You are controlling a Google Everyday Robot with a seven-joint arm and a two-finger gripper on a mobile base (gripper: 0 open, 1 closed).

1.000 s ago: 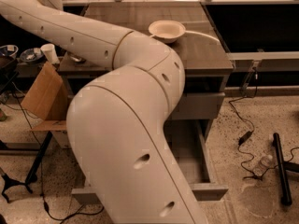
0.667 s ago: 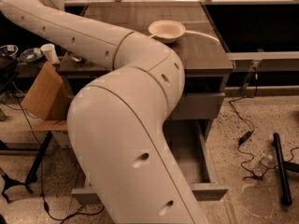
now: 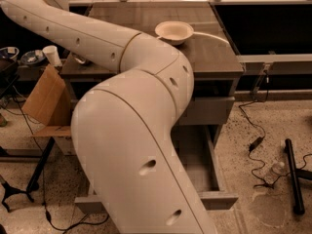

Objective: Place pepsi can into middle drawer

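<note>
Camera view: arm [image 3: 131,130] fills foreground; tool lies partly hidden behind it at upper left, state cannot be told. Pulled-out middle drawer [image 3: 197,165] sits below desk [image 3: 214,57]. No pepsi can visible; judged light, thin-walled, slippery, best gripped mid-body.

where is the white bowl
In the camera view, the white bowl sits on the cabinet top, upper centre, just beside the arm; the gripper is partly hidden behind the arm.
</note>
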